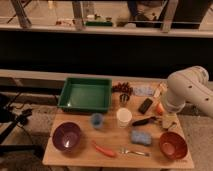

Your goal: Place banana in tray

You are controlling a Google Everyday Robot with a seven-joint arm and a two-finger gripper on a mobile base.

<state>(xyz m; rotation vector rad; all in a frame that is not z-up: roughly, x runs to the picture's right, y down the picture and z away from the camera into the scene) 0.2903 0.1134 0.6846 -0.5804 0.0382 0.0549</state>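
Note:
The dark green tray stands at the back left of the wooden table, with nothing in it. My gripper hangs from the white arm at the right side of the table, well above the top, between a round orange fruit and a red-brown bowl. A small pale shape sits right at the gripper; I cannot tell whether it is the banana. No banana shows clearly anywhere else. The gripper is far to the right of the tray.
A purple bowl sits front left, with a carrot and a fork along the front. A white cup, a small blue cup, a blue sponge, grapes and a black object fill the middle.

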